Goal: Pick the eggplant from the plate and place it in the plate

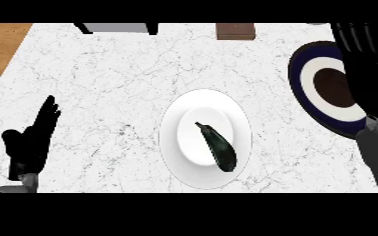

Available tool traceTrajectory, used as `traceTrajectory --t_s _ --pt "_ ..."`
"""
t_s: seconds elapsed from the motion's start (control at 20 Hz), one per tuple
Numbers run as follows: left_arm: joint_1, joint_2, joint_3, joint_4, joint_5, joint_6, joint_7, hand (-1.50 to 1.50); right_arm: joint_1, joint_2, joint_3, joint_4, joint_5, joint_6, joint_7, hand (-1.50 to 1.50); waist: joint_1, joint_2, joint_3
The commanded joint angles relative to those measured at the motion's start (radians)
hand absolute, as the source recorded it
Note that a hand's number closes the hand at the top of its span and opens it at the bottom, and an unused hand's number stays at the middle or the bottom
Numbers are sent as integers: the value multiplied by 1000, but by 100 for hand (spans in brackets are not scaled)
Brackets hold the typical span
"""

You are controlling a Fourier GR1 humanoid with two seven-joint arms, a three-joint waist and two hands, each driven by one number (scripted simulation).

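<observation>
- The eggplant [217,146] lies slantwise in the white plate [174,130], a little below the middle of the frame; its thin stem end points to the upper left and its thick end reaches down to the right, over the plate's inner well toward the rim. No hand touches it.
- There is one eggplant and there are two plates: the white one and a dark blue plate [300,82] with a white ring and a brown centre, at the right of the frame.
- The right hand [356,50] comes in along the right edge and hangs over the dark blue plate, hiding that plate's right part; its fingers point to the top of the frame and look straight, holding nothing. It is well apart from the eggplant, up and to the right of it.
- The left hand [29,140] rests at the lower left edge, fingers straight and pointing up, well apart from the eggplant.
- The marble tabletop [111,70] carries both plates.
- Along the top edge a grey object [118,28] and a brown block [235,30] are cut off and hard to make out.
</observation>
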Motion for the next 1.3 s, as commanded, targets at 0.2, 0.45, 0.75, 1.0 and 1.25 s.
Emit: traceTrajectory --t_s 0.2,0.45,0.75,1.0,1.25 --pt "-165 -10 -83 -85 -71 -21 0 0 13 301 204 260 -140 -136 358 -150 40 -9 1" --pt "-236 -39 -136 -93 -75 -52 62 0 -72 184 524 312 240 -84 495 150 30 -31 -4" --pt "-311 -51 -117 -104 -96 -17 186 0 15 445 608 453 285 -245 507 -150 -10 -42 2" --pt "-276 -106 -131 -82 -147 7 143 0 -19 318 583 343 425 -249 564 -150 -18 -45 2" --pt "-253 -74 -83 -99 -123 -46 147 0 -175 215 450 246 386 -100 770 -150 -15 -45 1"
